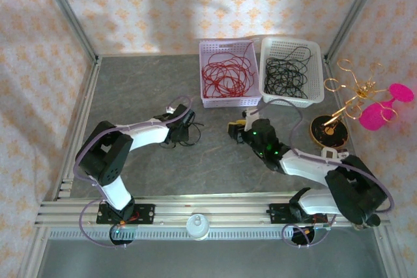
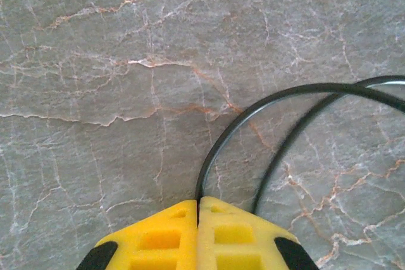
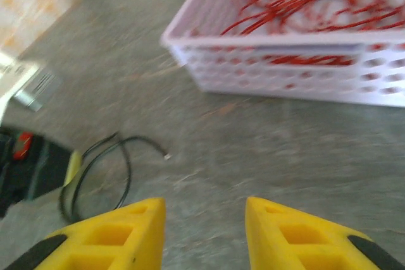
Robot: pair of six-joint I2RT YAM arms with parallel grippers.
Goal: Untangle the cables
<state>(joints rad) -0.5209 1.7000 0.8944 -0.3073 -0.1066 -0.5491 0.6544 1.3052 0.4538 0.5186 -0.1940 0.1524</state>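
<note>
Black cable point(image 2: 253, 109) loose on table point(image 1: 215, 167), pinched in my left gripper point(image 2: 198, 205), jaws fully closed. Right gripper point(image 3: 205, 210) partly open, empty, hovering near. Risk: thin wire slips from grip on lift, or trailing loop snags white basket point(image 1: 290, 101) rim.

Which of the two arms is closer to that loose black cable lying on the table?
Left. The left gripper is shut on the black cable; the right gripper stands open off to the cable's right, apart from it.
</note>
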